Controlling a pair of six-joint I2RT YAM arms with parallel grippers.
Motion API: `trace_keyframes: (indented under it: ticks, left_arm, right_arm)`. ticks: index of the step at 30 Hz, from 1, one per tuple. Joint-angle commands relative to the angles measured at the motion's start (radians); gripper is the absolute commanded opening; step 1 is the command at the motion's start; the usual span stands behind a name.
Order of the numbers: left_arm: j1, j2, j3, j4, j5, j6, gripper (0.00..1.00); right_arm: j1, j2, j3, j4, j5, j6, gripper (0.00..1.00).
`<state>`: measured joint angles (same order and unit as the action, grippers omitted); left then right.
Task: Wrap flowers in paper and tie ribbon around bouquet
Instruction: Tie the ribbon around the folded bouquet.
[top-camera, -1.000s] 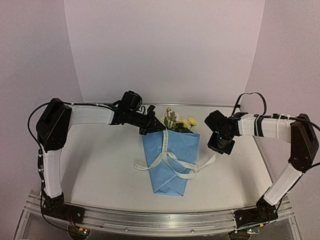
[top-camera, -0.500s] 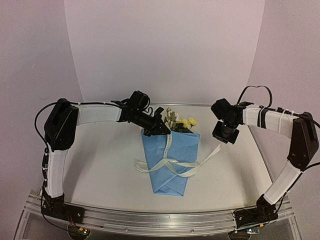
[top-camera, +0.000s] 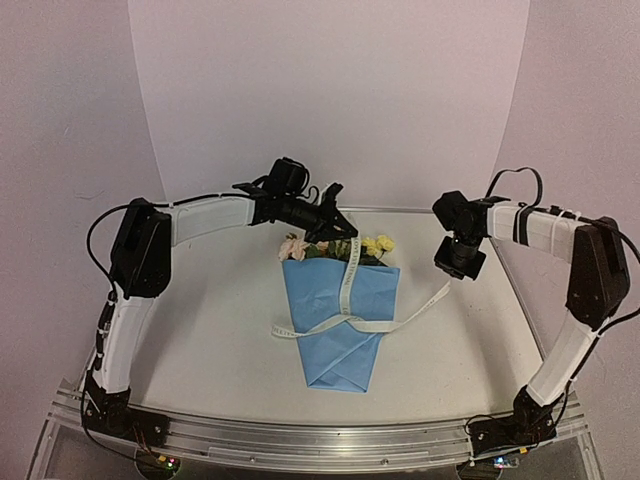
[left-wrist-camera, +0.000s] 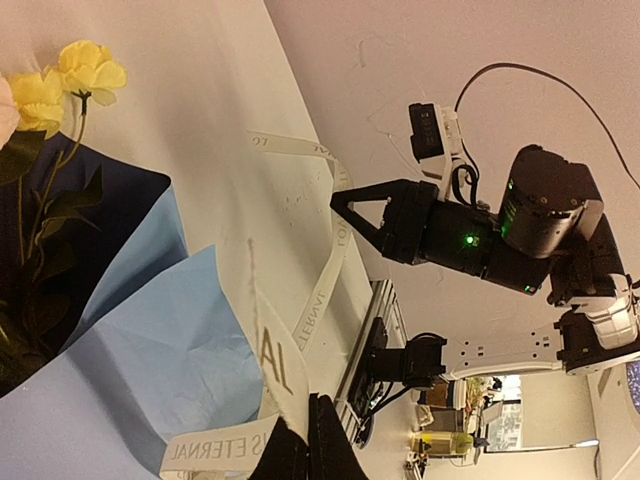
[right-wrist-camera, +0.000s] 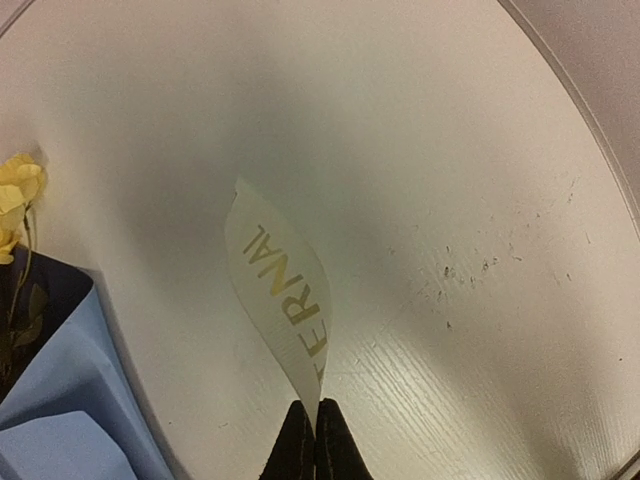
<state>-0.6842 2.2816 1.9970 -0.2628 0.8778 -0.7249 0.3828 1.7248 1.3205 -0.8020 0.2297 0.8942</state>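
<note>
A wrapped bouquet (top-camera: 338, 335) lies in the middle of a white table (top-camera: 200, 320), seen from above with two robot arms reaching in from either side. Light-blue paper (top-camera: 325, 365) is folded into a cone around the stems. Its narrow folded end points toward the arms' bases and its open mouth faces the far wall. The flowers (top-camera: 375, 244), pink, cream and yellow with green leaves, poke out of that mouth. An off-white ribbon (top-camera: 345, 322) with gold lettering crosses over the front of the cone about halfway down. One tail runs up across the paper to the left gripper (left-wrist-camera: 308, 438), which hangs just above the flowers with its jaws pinched tight on the ribbon. The other tail stretches off to the right, lifted clear of the table, to the right gripper (right-wrist-camera: 313, 418), which is likewise clamped on the ribbon's end, well apart from the bouquet. A short loop of ribbon sticks out at the cone's left edge. The wrapping appears finished, and the ribbon is already around the bouquet with both ends held. What seems left is drawing the crossing snug and finishing the tie. The pictures do not show whether a knot has formed at the crossing.
</note>
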Motion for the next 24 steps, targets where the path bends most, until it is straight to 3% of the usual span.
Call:
trace_keyframes:
  ticks: [1, 17, 24]
  left_arm:
    - [0.02, -0.025, 0.004, 0.025, -0.03, 0.033, 0.0]
    - [0.165, -0.481, -0.654, 0.048, -0.333, 0.075, 0.0]
    - [0.255, -0.566, -0.79, 0.024, -0.417, 0.059, 0.0]
  right_arm:
    - [-0.05, 0.034, 0.043, -0.033, 0.005, -0.035, 0.0]
    - [-0.15, 0.182, 0.148, -0.084, 0.045, -0.124, 0.0]
    - [-0.182, 0.231, 0.201, -0.109, 0.081, -0.164, 0.0]
